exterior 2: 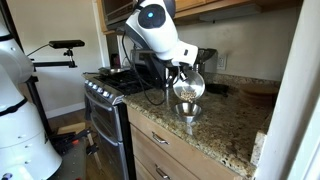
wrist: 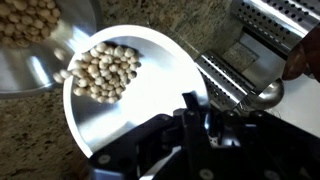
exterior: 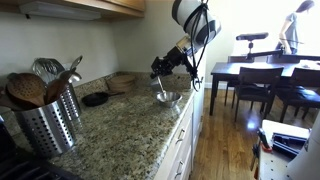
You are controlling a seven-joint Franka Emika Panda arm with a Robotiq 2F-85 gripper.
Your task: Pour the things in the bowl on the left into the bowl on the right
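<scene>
Many beans spilling from tilted steel bowl into steel bowl.

You are in a home kitchen. Evidence: speckled granite surface over drawers. A steel utensil holder with wooden spoons stands near left. There is a range with an oven door. Far right, a dark dining table and chairs stand on a wood floor.

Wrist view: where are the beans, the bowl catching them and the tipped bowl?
beans (wrist: 103,72): wrist view, middle of the heap.
catching bowl (wrist: 165,88): wrist view, bare inner floor.
tipped bowl (wrist: 25,72): wrist view, shiny metal wall.
</scene>
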